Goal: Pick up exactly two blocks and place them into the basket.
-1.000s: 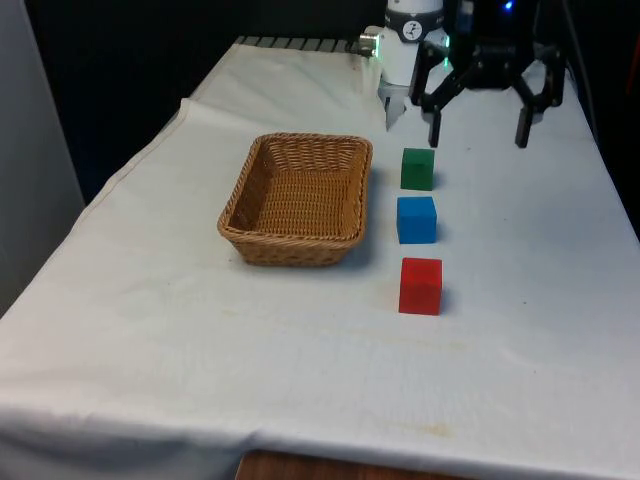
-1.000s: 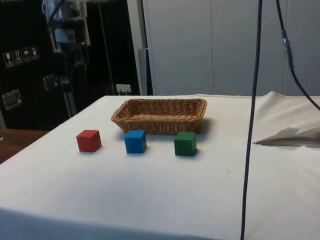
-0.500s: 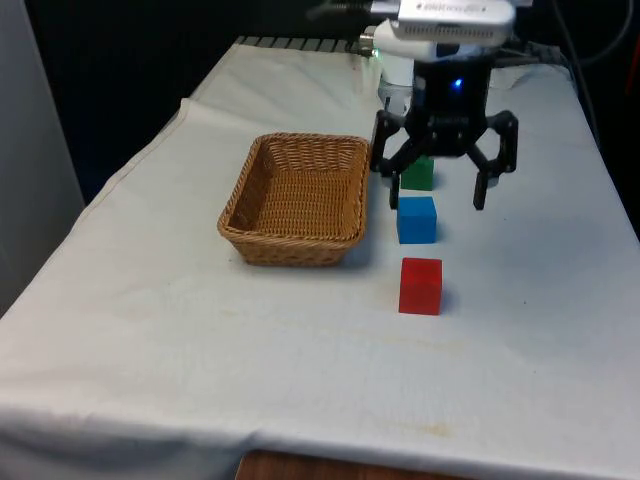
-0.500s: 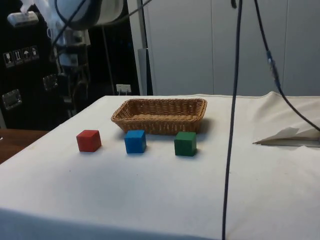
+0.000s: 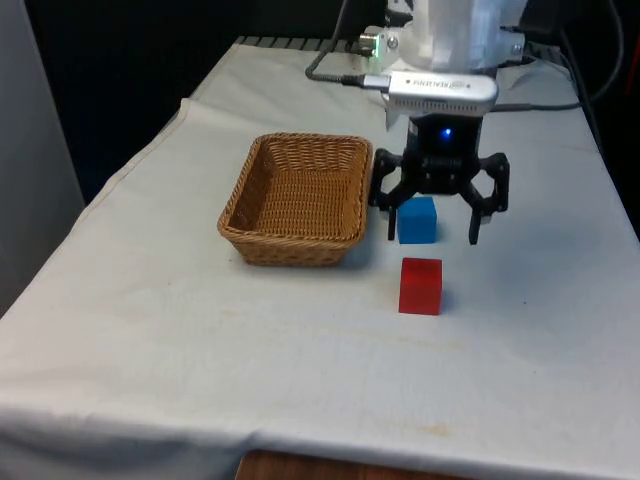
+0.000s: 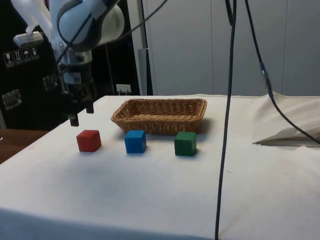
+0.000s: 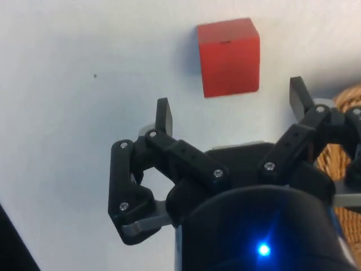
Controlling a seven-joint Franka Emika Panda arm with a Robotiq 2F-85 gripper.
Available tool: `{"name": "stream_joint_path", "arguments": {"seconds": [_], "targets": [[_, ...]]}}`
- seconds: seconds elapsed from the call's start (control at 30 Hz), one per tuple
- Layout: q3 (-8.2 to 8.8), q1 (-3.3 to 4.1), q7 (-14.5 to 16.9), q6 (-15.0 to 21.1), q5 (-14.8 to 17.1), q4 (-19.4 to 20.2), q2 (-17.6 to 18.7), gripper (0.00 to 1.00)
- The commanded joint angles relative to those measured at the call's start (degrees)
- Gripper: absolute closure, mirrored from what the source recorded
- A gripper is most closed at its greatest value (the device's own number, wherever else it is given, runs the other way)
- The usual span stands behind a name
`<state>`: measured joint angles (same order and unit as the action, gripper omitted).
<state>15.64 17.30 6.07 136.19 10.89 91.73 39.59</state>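
Three blocks lie in a row beside the wicker basket (image 5: 290, 245): a red block (image 5: 420, 286) nearest the front camera, a blue block (image 5: 417, 220) behind it, and a green block (image 6: 185, 143) farthest along. My gripper (image 5: 432, 232) hangs open in the air with nothing between its fingers. From the front it covers the green block and frames the blue one. In the side view the gripper (image 6: 81, 114) hovers above the red block (image 6: 89, 140), a little to its far side. The wrist view has the red block (image 7: 228, 56) just beyond the spread fingertips (image 7: 163, 113).
The basket (image 6: 160, 124) holds nothing and stands just past the row of blocks. Its wicker rim (image 7: 345, 164) shows beside one finger. A black cable (image 6: 227, 125) hangs down in the side view. White cloth lies bunched at the table's end (image 6: 292, 135).
The arm has come from the table's far end along the row of blocks and dropped lower, from beyond the green block to above the red one. The fingers stayed open.
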Motion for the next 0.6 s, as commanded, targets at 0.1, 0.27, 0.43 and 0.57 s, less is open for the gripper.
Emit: {"name": "stream_joint_path", "arguments": {"seconds": [0.1, 0.27, 0.43, 0.57], "targets": [[-0.40, -0.74, 0.29, 0.74, 1.60, -2.46, 2.81, 0.00], [-0.17, -1.38, 1.15, 0.97, 2.98, -6.19, 6.59, 0.00], [0.46, -1.89, 2.75, 0.86, 4.47, -9.85, 10.31, 0.00], [0.92, -2.06, 5.39, 0.92, 7.10, -10.31, 11.17, 0.00]]}}
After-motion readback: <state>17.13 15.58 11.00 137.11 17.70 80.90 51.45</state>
